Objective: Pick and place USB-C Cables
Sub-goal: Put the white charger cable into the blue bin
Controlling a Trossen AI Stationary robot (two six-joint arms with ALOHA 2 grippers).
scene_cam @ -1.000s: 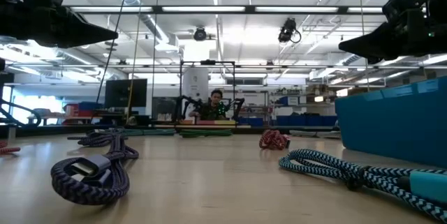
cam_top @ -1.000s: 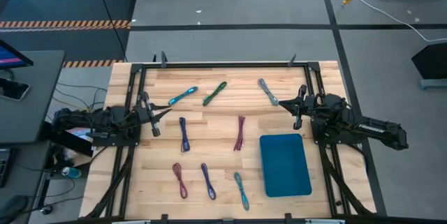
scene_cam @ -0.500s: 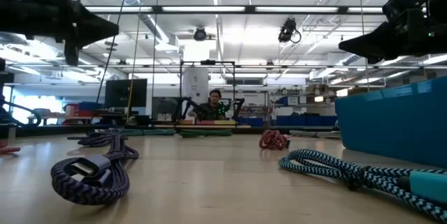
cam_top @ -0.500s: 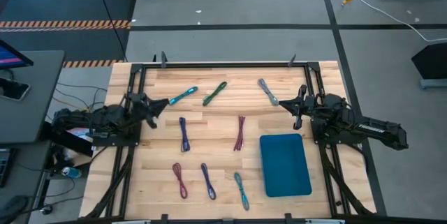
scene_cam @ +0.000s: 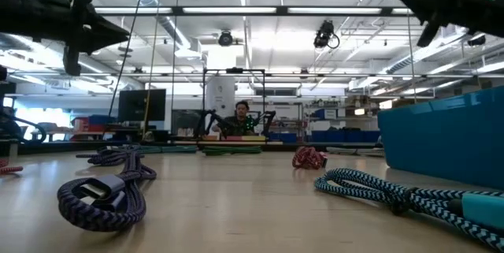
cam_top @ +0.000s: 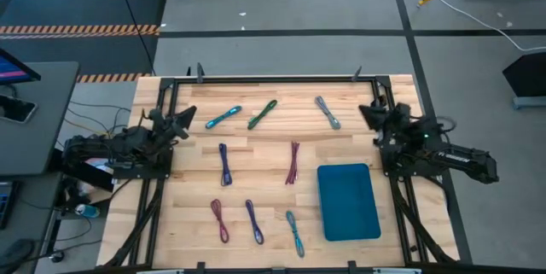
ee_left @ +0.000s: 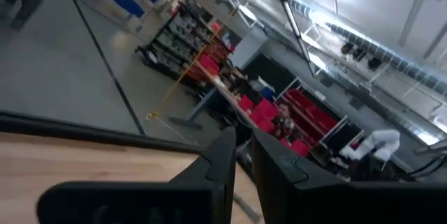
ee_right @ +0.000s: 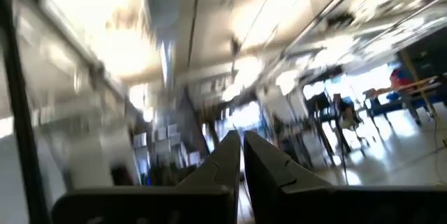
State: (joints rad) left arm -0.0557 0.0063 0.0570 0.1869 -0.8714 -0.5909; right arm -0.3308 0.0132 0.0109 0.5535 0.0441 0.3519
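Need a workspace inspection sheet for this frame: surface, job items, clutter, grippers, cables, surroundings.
Surface: wooden table, black frame around it.
Job's things: eight USB-C cables loose on the wood, among them teal, green, grey, maroon; none in the blue bin.
Clutter: nothing seen.
Grippers: left gripper slightly open, empty, at the left edge; right gripper shut, empty, at the right edge.
Cables: black robot wiring beside the left arm.
Surroundings: person seated far behind the table; workshop shelving.

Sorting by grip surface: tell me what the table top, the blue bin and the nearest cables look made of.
Table top: pale wood planks, visible grain, satin. Blue bin: apparently plastic, smooth, matte. Purple cable and teal cable: woven jackets, by the patterned weave.
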